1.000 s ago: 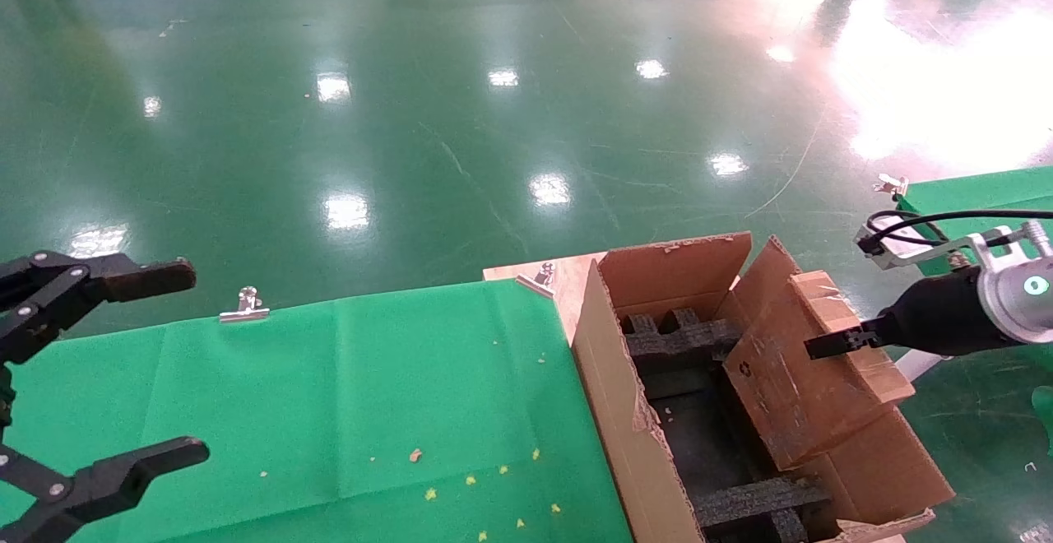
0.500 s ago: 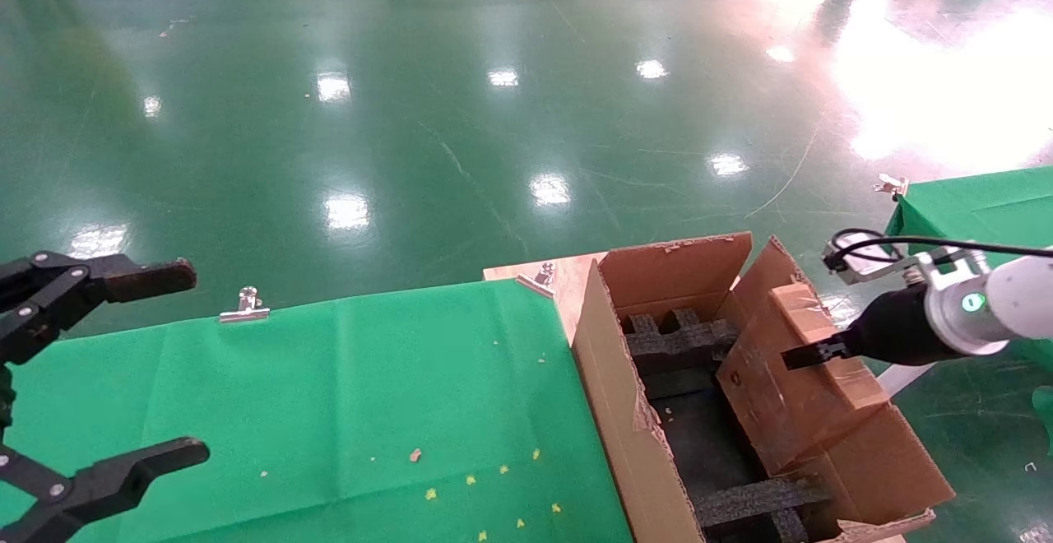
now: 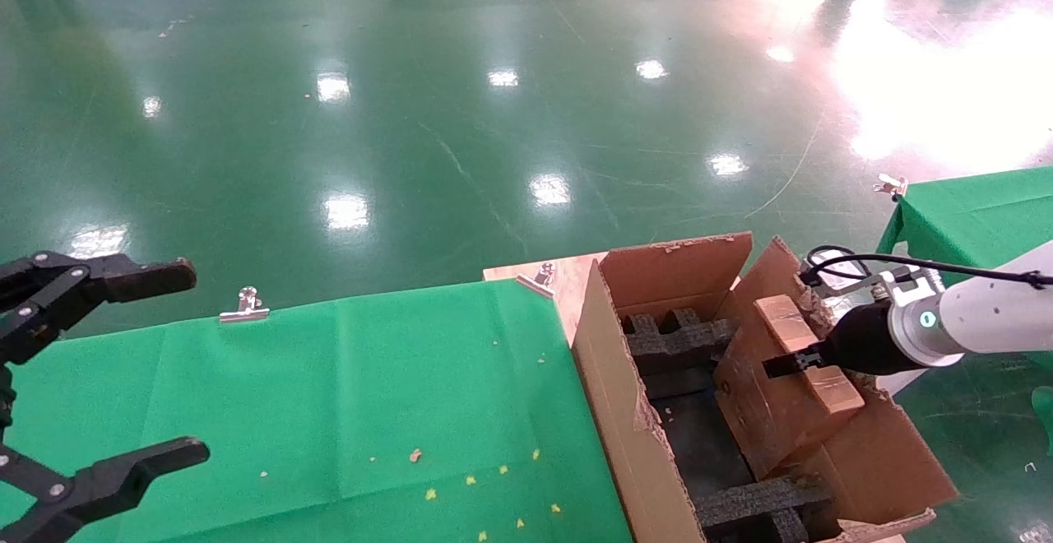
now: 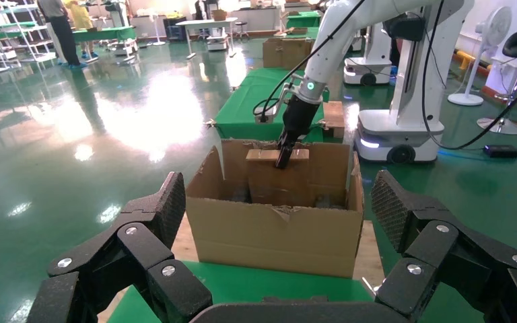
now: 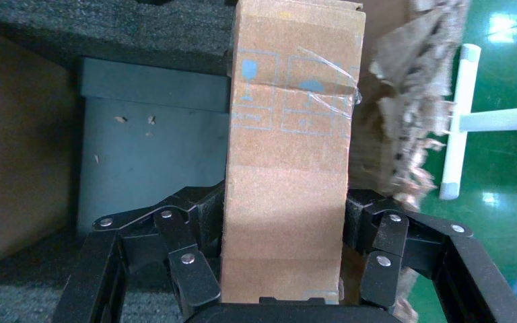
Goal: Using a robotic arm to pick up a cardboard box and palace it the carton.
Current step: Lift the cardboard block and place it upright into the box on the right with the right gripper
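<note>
My right gripper (image 3: 781, 362), on the white arm (image 3: 979, 313) with the teal ring, is shut on the small brown cardboard box (image 3: 777, 395). The box stands tilted on edge, its lower part inside the large carton (image 3: 617, 411) among the black foam inserts (image 3: 674, 337). In the right wrist view the box (image 5: 289, 161) fills the space between the jaws, above the carton's dark floor. From the left wrist view the carton (image 4: 276, 229), the box (image 4: 276, 176) and the right gripper (image 4: 286, 151) show ahead. My left gripper (image 3: 123, 362) is open at the table's left end.
A green cloth (image 3: 329, 411) covers the table, held by metal clips (image 3: 244, 306), with small crumbs near the front. The carton's torn right flap (image 3: 888, 469) hangs outward. A second green table (image 3: 971, 214) stands at the right. Shiny green floor lies beyond.
My right gripper has moved left and down with the small box, lowering it deeper into the carton. The left arm has not moved.
</note>
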You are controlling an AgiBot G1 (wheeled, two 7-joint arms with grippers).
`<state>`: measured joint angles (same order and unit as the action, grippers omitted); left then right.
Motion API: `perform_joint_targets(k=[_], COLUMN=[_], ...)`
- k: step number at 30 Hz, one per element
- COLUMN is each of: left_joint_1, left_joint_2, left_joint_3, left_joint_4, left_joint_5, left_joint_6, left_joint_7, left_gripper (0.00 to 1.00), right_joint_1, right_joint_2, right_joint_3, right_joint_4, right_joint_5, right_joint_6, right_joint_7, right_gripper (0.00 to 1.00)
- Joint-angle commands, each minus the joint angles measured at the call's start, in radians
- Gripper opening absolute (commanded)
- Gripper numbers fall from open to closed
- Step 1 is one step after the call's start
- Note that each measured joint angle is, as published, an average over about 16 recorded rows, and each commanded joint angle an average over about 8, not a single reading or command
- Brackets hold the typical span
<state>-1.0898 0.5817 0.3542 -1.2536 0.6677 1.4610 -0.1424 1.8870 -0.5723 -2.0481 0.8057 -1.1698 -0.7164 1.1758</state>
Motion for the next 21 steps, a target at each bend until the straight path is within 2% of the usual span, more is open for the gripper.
perform_joint_targets(k=[1, 21], left_joint_1=[0.000, 0.000], left_joint_2=[0.000, 0.000], left_joint_3=[0.000, 0.000], left_joint_4=[0.000, 0.000], left_joint_5=[0.000, 0.000], left_joint_6=[0.000, 0.000], left_joint_7=[0.000, 0.000], left_gripper=[1.00, 1.00], right_joint_1=[-0.022, -0.183], right_joint_2=[-0.012, -0.087], right_joint_3=[0.006, 0.072], right_joint_4=[-0.022, -0.204], right_joint_5=[0.017, 0.168], right_joint_6=[0.008, -0.019], right_joint_7=[-0.015, -0.172], right_gripper=[0.00, 0.00])
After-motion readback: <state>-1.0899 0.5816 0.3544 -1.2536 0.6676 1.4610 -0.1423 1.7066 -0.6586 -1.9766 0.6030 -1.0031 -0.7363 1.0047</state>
